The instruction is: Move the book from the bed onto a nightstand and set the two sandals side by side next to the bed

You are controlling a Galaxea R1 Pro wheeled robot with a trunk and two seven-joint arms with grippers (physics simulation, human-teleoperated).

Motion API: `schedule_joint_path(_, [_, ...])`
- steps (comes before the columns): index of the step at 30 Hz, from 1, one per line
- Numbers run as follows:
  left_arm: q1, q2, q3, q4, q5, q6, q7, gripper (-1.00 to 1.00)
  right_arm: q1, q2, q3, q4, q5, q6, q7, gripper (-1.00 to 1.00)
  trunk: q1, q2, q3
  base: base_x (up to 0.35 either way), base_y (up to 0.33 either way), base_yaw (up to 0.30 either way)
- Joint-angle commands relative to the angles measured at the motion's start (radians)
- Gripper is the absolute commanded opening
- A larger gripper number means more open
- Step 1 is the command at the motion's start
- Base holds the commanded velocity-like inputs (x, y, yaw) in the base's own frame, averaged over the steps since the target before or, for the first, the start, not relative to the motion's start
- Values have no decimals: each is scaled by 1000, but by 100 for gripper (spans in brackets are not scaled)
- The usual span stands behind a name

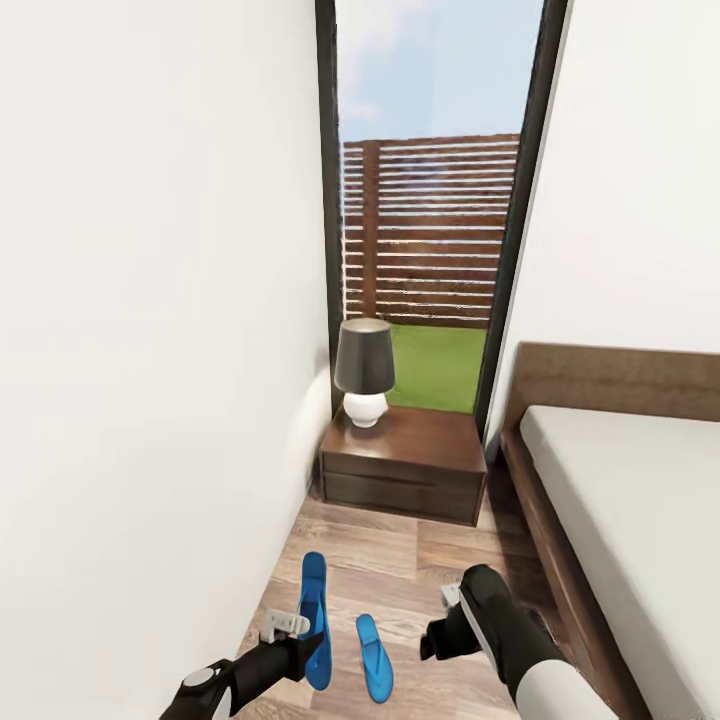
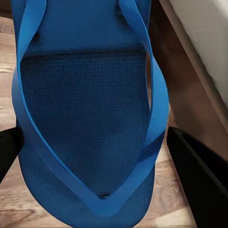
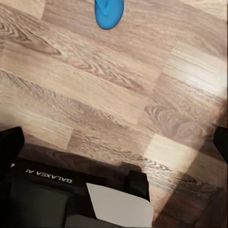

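Narrow aisle of the bedroom between a white wall [image 1: 150, 300] and the bed [image 1: 640, 520], seen from the head camera over both arms. The left gripper [image 1: 290, 632] sits at the near end of the longer-looking blue sandal [image 1: 314, 615], which is held lengthwise above the wood-plank floor [image 1: 400, 550] and points toward the nightstand [image 1: 405, 462]. The left wrist camera looks straight down on that sandal [image 2: 85, 118], its V-shaped strap and textured sole lying between the two dark fingers [image 2: 197, 180], which stand wide apart at either side and are closed on it; the bed's dark frame [image 2: 190, 71] runs along one edge. The second sandal [image 1: 373, 655] lies just beside the first, roughly parallel and nearer the robot, between the two arms. The right gripper [image 1: 448, 620] hovers over bare floor beside the bed frame; the right wrist camera adds what the head view hides, namely only the rounded end of a blue sandal [image 3: 109, 12] well away from the fingers [image 3: 9, 147], which sit at opposite edges, spread wide with nothing between them. A dark-shaded lamp [image 1: 363, 372] stands on the nightstand before a tall window [image 1: 430, 200].
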Motion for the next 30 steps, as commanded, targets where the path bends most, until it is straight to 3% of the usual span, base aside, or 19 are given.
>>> schedule_joint_path(1, [-1, -1, 8, -1, -10, -1, -7, -100, -1, 2, 25, -3, 11, 3, -8, 100, 4, -8, -4, 0, 0, 0])
schedule_joint_path(4, [-1, -1, 10, -1, -10, 0, -7, -100, -1, 4, 63, -13, 9, 2, -30, 100, 15, -29, -14, 0, 0, 0])
schedule_joint_path(13, [-1, 3, 13, -2, -8, 0, -7, -100, -1, 6, 75, -71, 2, -30, -29, 100, 50, -92, -42, 0, 0, 0])
schedule_joint_path(21, [-1, 4, 15, -2, -8, 0, -7, -100, -1, 5, 76, -141, -2, -158, -24, 100, 81, -148, -67, 0, 0, 0])
schedule_joint_path(30, [-1, 3, 15, -1, -8, 0, -7, -100, 0, 5, 76, -154, -2, -248, -27, 100, 115, -211, -95, 0, 0, 0])
